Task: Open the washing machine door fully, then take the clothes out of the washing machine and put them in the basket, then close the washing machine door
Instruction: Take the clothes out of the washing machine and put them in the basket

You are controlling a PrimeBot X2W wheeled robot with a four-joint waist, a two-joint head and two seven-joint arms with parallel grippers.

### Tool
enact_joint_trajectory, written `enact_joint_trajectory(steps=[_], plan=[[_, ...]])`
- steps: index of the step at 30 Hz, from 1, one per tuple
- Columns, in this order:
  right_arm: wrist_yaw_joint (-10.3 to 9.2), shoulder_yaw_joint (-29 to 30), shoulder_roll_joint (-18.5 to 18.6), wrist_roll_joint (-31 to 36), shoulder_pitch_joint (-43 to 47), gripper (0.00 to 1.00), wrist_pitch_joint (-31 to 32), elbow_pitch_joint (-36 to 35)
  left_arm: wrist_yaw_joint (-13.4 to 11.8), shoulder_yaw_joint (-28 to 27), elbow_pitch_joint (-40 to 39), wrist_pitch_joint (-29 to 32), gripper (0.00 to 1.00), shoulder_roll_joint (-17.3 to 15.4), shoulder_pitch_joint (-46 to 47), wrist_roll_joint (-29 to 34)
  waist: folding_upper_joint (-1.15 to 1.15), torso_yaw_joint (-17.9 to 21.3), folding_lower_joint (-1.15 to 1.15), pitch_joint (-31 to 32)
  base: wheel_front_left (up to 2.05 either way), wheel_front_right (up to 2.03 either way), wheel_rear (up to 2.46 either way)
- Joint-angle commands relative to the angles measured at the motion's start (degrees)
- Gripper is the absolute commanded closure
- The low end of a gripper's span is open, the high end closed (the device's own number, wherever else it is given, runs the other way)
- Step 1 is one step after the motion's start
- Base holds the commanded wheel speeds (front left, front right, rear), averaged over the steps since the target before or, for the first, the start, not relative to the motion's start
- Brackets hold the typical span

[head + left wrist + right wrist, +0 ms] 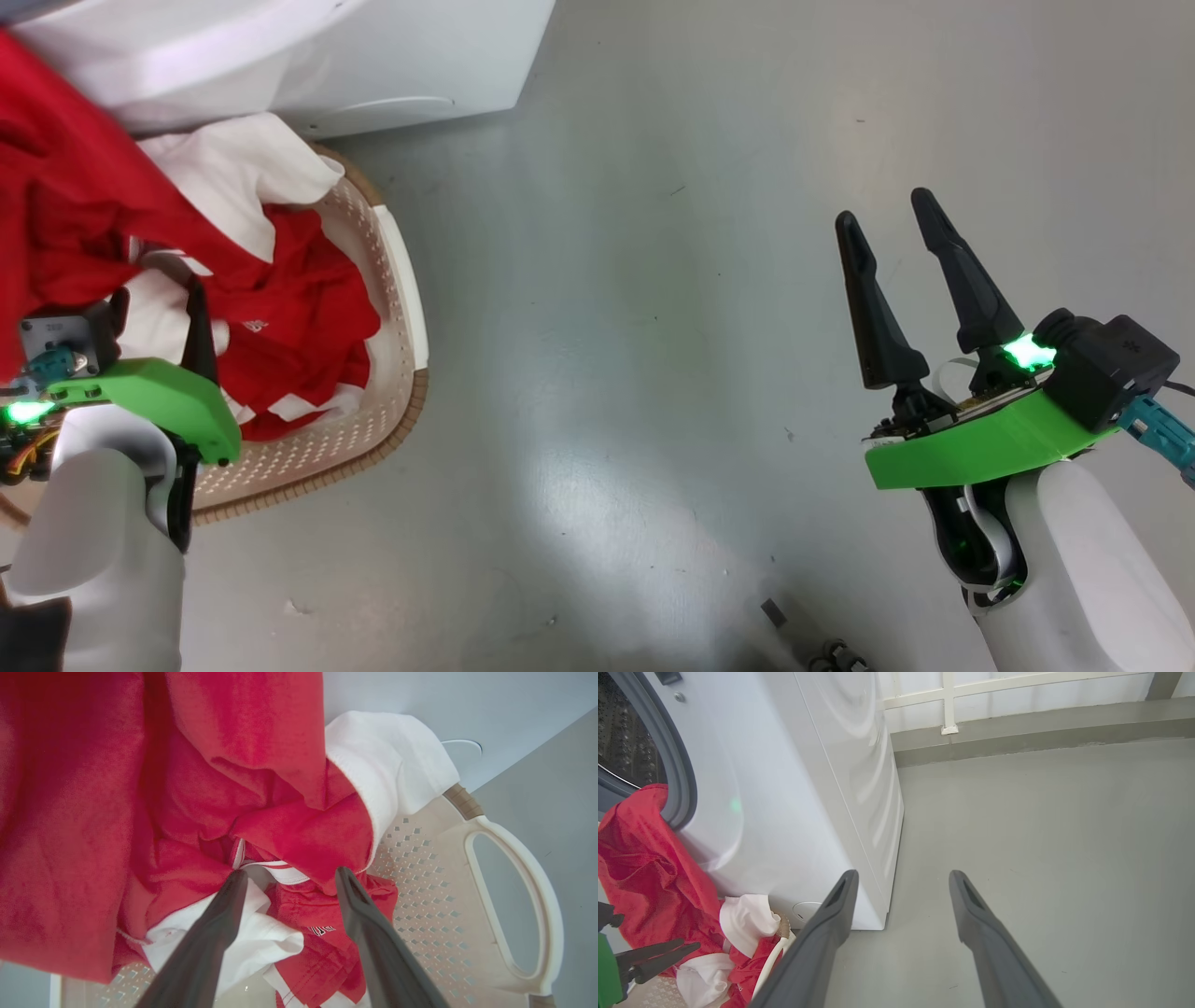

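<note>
The clothes [299, 317], red with white parts, hang in one long drape from the washing machine [373, 56] into the cream perforated basket [308, 457] in front of it. In the right wrist view the red fabric [649, 868] spills out over the grey gasket [679, 779] of the drum opening. My left gripper [290, 873] is open just above the clothes [187, 788] piled in the basket [430, 896], and holds nothing. One of its dark fingers [198, 317] shows against the red cloth. My right gripper [884, 210] hangs open and empty over bare floor, far to the right. The washing machine door is out of view.
Grey floor [607, 373] stretches from the basket to my right arm. Small dark bits [775, 611] lie on it near the bottom edge. A low wall with a white rail [948, 700] runs behind the machine's right side [859, 788].
</note>
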State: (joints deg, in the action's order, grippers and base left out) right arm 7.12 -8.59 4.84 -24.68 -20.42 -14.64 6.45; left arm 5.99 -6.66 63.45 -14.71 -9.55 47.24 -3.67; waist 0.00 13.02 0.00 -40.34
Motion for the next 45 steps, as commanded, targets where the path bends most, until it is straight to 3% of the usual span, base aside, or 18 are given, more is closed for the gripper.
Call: enact_joint_trajectory(steps=[1,17,27,45], plan=[[0.36,-1.27,0.07,-0.08,0.27,0.0,-0.36,-1.06,-0.39,-0.97,-0.89,-0.29,0.0,-1.82,-1.18,-0.36,0.0,-0.07,0.0,0.13,0.0,0.0,0.0],[0.36,-0.82,0.79,0.16,0.91,0.0,-0.36,-1.11,0.25,-2.69,-7.55,-0.29,0.0,-0.29,-3.05,-2.82,0.0,-1.07,0.0,1.69,0.0,0.0,0.0],[0.36,0.49,1.44,0.59,1.74,0.0,-0.36,-1.47,0.86,-6.05,-25.43,-0.29,0.0,2.23,-9.3,-3.61,0.0,-3.61,0.0,2.84,0.0,0.0,0.0],[0.36,1.29,2.84,0.91,2.83,0.0,-0.36,-1.98,1.36,-10.35,-56.87,-0.29,0.0,6.4,-29.56,-5.31,0.0,-5.44,0.0,5.09,0.0,0.0,0.0]])
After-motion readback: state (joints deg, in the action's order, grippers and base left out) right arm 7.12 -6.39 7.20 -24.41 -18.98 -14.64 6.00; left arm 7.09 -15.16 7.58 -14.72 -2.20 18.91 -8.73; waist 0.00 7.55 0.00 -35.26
